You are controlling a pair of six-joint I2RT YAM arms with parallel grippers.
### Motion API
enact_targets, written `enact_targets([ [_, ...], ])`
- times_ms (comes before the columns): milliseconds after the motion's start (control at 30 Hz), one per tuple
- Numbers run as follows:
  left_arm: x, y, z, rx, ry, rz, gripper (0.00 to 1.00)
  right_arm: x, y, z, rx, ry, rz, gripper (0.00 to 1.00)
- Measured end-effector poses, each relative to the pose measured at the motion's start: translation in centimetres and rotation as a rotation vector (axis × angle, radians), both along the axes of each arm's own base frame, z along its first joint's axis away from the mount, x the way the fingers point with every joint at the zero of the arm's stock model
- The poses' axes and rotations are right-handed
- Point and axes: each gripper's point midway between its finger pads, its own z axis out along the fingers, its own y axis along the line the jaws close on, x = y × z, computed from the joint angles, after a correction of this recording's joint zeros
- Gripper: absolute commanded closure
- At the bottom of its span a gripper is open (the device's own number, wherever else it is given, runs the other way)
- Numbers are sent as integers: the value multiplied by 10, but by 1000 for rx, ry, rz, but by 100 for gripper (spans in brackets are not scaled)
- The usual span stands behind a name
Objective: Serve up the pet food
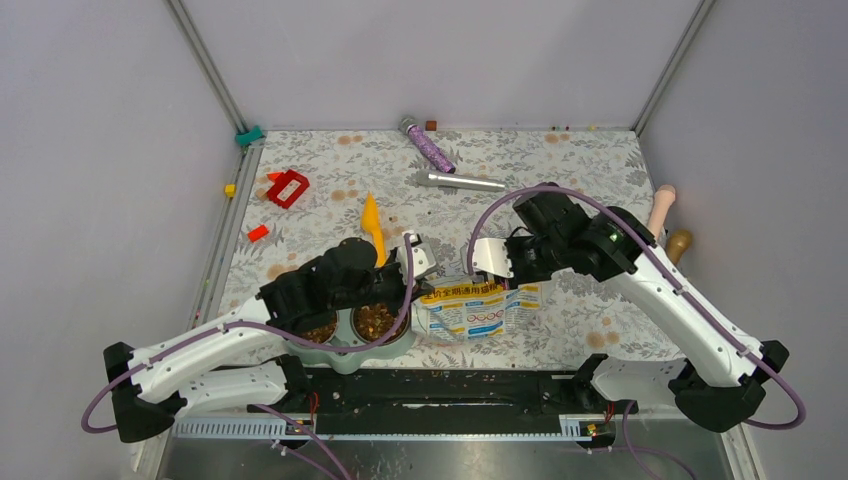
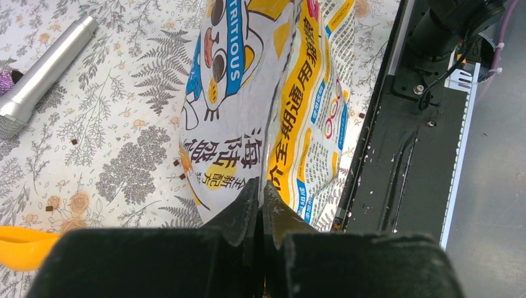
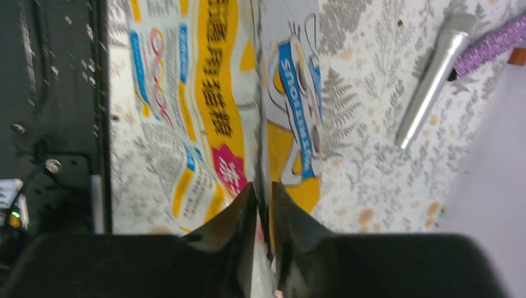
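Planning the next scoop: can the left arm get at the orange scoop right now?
Probably not yet. The left hand is shut on the food bag edge, so it would have to let go first. Otherwise the way looks free: the orange scoop lies uncovered close beside that hand.

We find the double feeder (image 1: 345, 352) at the near edge of the bench (image 1: 600, 170), left of centre, with pet food (image 1: 376, 320) in both bowls. The bag (image 1: 478, 310) lies just to its right, the left gripper (image 2: 261, 186) at one end and the right gripper (image 3: 263, 186) at the other. A scoop (image 1: 371, 222) lies behind the feeder. A microphone (image 1: 460, 181) lies farther back, and a second microphone (image 1: 428, 145) lies behind it at the far edge.
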Motion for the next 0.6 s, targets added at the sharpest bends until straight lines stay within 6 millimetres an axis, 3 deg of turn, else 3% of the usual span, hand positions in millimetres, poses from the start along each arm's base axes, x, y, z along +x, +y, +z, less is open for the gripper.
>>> enact_targets([
  [33, 0, 0, 0, 1, 0, 0, 100, 2, -4, 0, -18, -11, -12, 68],
  [167, 0, 0, 0, 3, -2, 0, 100, 11, -23, -2, -71, -29, -73, 85],
  [233, 0, 0, 0, 2, -2, 1, 100, 12, -29, -2, -86, -25, -83, 100],
  [400, 1, 0, 1, 0, -9, -2, 100, 11, -33, -3, -98, 19, -75, 100],
  [467, 1, 0, 1, -2, -11, -2, 100, 15, -33, -3, -98, 31, -81, 75],
  [500, 1, -1, 2, -3, -13, -1, 100, 16, -33, -3, -95, 35, -85, 70],
  [600, 1, 0, 0, 3, -9, -1, 100, 22, -47, -2, -133, 15, -124, 68],
])
